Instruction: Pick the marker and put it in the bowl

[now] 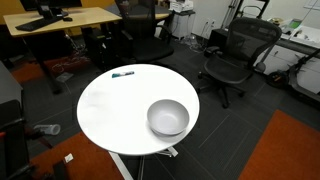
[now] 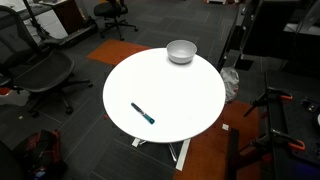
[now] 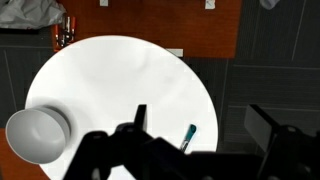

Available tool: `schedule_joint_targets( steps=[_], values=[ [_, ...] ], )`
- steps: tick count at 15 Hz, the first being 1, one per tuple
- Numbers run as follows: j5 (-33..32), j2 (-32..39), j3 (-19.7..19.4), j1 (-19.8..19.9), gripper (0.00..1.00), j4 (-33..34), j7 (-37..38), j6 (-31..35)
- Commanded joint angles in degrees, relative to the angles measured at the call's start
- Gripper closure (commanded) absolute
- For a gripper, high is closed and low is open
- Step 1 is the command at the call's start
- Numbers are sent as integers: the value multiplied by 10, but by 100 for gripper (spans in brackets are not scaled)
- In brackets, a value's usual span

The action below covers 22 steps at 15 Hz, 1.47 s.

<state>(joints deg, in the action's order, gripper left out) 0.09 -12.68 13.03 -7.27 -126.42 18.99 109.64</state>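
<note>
The marker (image 1: 123,73) is a thin dark stick with a teal-blue end, lying flat near the edge of the round white table (image 1: 115,110). It also shows in an exterior view (image 2: 143,113) and in the wrist view (image 3: 188,137). The light grey-white bowl (image 1: 168,117) stands upright and empty near the opposite edge; it shows in both exterior views (image 2: 181,51) and in the wrist view (image 3: 37,133). My gripper (image 3: 203,125) shows in the second exterior view and in the wrist view, high above the table, open and empty. The marker lies between its fingers in the wrist view.
Black office chairs (image 1: 232,55) (image 2: 40,70) stand around the table. A wooden desk (image 1: 60,20) is at the back. Orange carpet (image 3: 150,25) lies beside the table, and tripod legs (image 2: 275,110) stand nearby.
</note>
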Motion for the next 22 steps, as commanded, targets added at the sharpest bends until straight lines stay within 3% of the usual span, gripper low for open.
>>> schedule_joint_targets(
  steps=[1,7,12,16,22],
  values=[
    [-1,64,10,-5,0,53,79,4],
    [-18,149,16,-31,0,108,226,32],
    [-64,219,3,-56,0,144,305,84],
    [-88,267,-17,-68,0,168,329,134],
    [-80,329,-48,-74,0,200,310,184]
  ],
)
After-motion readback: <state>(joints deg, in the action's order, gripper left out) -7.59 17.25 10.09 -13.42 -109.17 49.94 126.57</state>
